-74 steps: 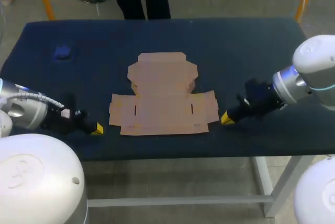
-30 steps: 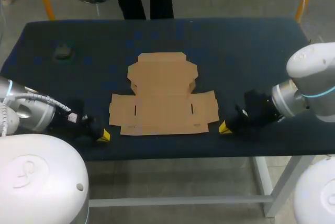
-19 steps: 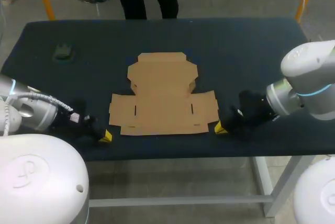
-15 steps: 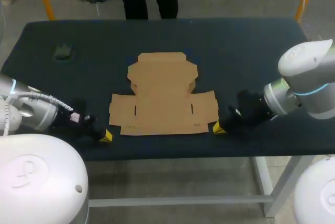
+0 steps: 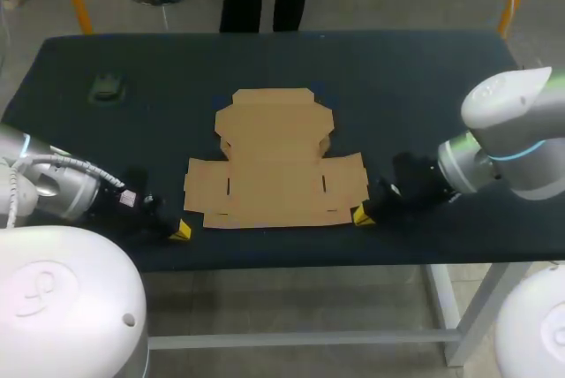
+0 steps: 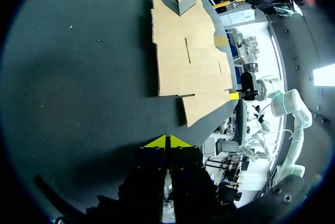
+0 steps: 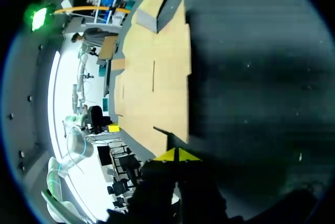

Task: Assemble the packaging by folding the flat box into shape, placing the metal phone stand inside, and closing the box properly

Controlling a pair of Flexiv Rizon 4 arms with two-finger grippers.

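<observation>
The flat box (image 5: 275,162) lies unfolded on the tabletop (image 5: 424,86); the left gripper (image 5: 180,230) and right gripper (image 5: 360,215) (both pinched closed, empty) sit just beside its near corners.

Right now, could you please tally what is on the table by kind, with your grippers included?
Cardboard box, lying flat: 1
Small dark item, likely the phone stand: 1
Grippers: 2 (left gripper, right gripper)
Total: 4
</observation>
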